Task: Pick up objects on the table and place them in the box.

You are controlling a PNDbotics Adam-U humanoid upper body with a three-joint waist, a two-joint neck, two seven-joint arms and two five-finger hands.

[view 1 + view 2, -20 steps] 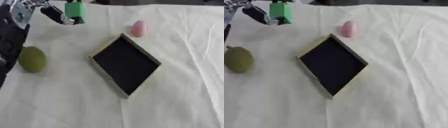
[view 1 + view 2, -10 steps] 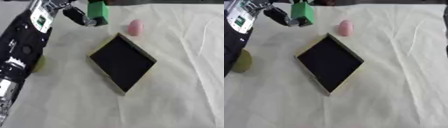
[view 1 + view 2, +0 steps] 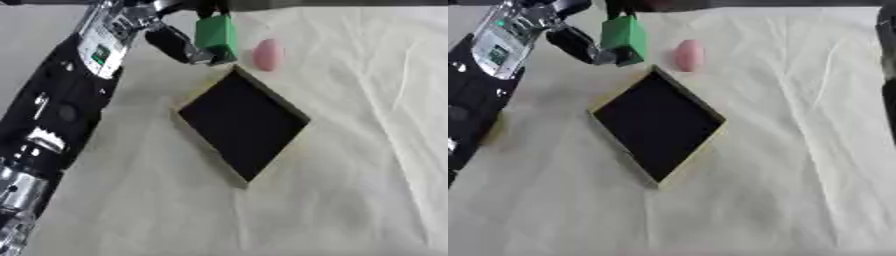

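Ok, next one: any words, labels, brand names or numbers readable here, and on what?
None can be read.
Left arm: a pale panel with a small green mark, too blurred to tell whether it carries text.
Green block in the left hand: no print visible.
Pink object, box and cloth: no markings visible.

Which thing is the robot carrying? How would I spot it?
Find the black box sitting cornerwise on the cream cloth. Just above its top corner, the left hand holds a green block. The pink thing beside it is rounder and lies on the cloth.
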